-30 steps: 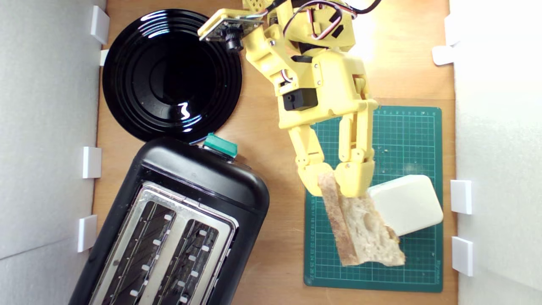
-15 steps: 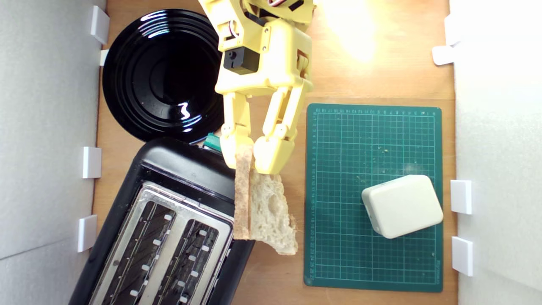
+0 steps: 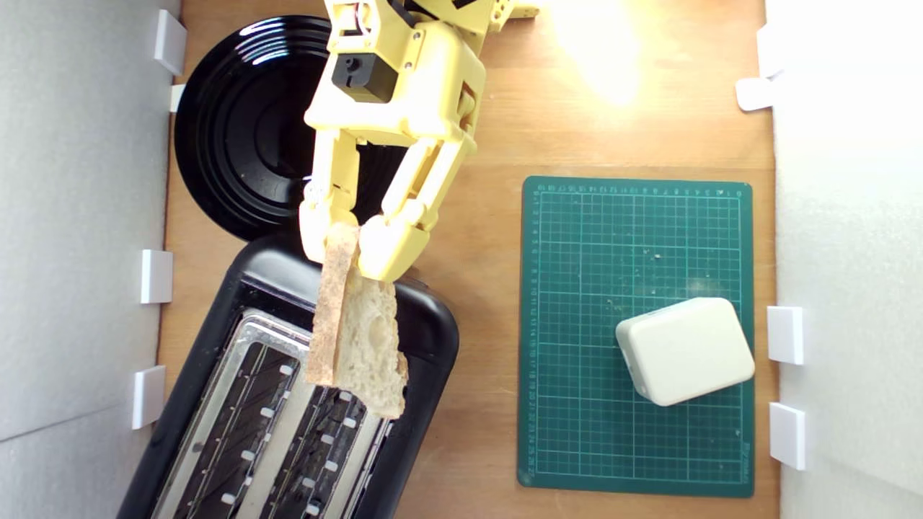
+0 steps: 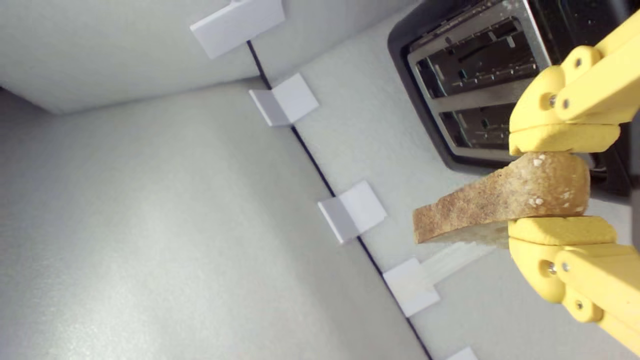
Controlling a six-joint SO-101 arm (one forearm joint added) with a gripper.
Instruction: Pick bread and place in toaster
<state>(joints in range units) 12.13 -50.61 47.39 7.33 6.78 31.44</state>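
My yellow gripper (image 3: 345, 252) is shut on the bread (image 3: 358, 333), a half slice with pale holey crumb and a tan crust, held on edge by its upper end. The slice hangs over the black toaster (image 3: 216, 346), above the back end of its silver top plate and two slots (image 3: 245, 425). In the wrist view the bread (image 4: 500, 200) shows crust-on, pinched by my gripper (image 4: 562, 185), with the toaster (image 4: 475, 60) beyond it. The toaster's lever is hidden behind my fingers.
A round black plate (image 3: 231, 137) sits at the back, partly under my arm. A green cutting mat (image 3: 634, 238) lies at the exterior view's right with a cream rounded box (image 3: 685, 351) on it. White foam walls (image 3: 79, 216) with brackets line both sides.
I have carried the bread from over the green mat, past the toaster's corner, leftwards in the exterior view until it hangs above the toaster's top. The grip has stayed shut.
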